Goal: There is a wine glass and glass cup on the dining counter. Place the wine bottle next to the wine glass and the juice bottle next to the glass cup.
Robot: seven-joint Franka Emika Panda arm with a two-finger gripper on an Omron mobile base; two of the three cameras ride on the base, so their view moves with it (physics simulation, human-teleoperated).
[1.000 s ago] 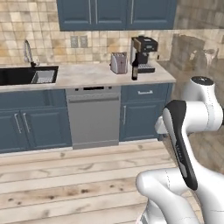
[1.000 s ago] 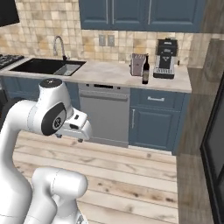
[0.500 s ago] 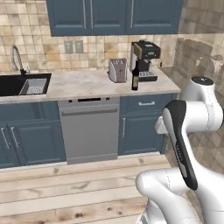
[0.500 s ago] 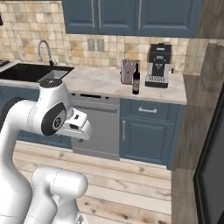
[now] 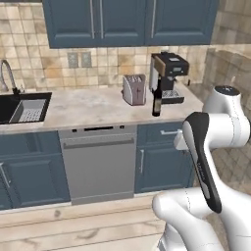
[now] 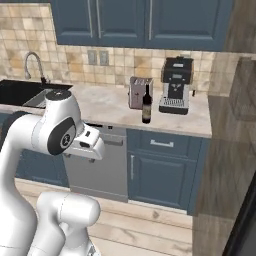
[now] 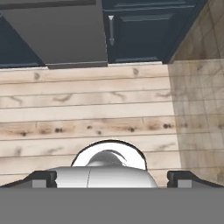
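The wine bottle (image 5: 157,100) (image 6: 146,105), dark and slim, stands upright near the front edge of the wall counter (image 5: 88,110), between the toaster and the coffee machine. My arm is folded close to the base, well short of the counter. My gripper (image 7: 111,179) points down at the wooden floor. It is open, its fingertips (image 7: 37,179) stand wide apart and nothing is between them. The wine glass, glass cup, juice bottle and dining counter are out of view.
A silver toaster (image 5: 134,89) and a black coffee machine (image 5: 169,78) flank the bottle. A sink (image 5: 22,108) with a tap lies to the left. Below the counter are a grey dishwasher (image 5: 98,164) and blue cabinets (image 6: 162,172). Wooden floor (image 7: 87,113) lies ahead.
The whole picture has shifted: the base has driven closer to the wall counter and to the right, so the sink slid left and the bottle looms larger. The arm's pose is unchanged.
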